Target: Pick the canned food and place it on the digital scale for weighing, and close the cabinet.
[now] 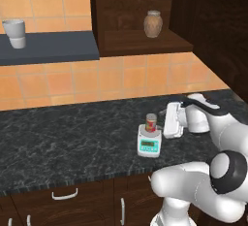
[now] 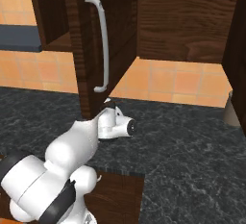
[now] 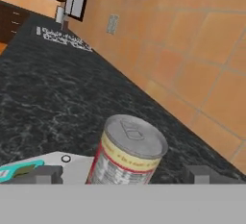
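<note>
The small red-labelled cylindrical can [image 1: 151, 122] stands upright on the flat white digital scale [image 1: 149, 143] near the dark marbled worktop's [image 1: 58, 133] front edge. The pincer [image 3: 122, 174] is spread wide around it, holding nothing. Pulling away askew could tip it. Label print is unreadable.

Open dark counter [image 1: 72, 137] all around scale [image 1: 149, 145] (cabinet door [image 2: 103, 35] overhanging the arm's right)
</note>
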